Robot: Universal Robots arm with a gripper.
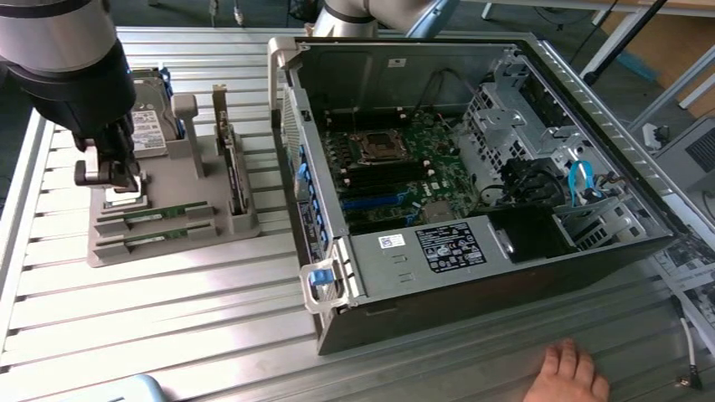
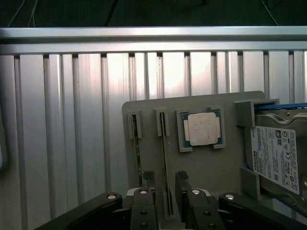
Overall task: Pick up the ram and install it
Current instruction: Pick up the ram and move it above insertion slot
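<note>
Green ram (image 2: 164, 143) (thin, edge-on), black metal hand (image 2: 165, 179) spread astride it.

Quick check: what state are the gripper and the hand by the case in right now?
Gripper: open, holding nothing, straddling one ram.
Person's hand: resting flat on the table.

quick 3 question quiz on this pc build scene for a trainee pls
1. True or false: the gripper is shut on the ram stick.
2. What sits in the grey holder between the ram stick and the hard drive? A) processor chip B) cooling fan C) screwdriver
3. Fill in: a person's ___ is beside the open computer case.

Key: 1 false, it is open, astride the stick; 2 A; 3 hand.
</note>
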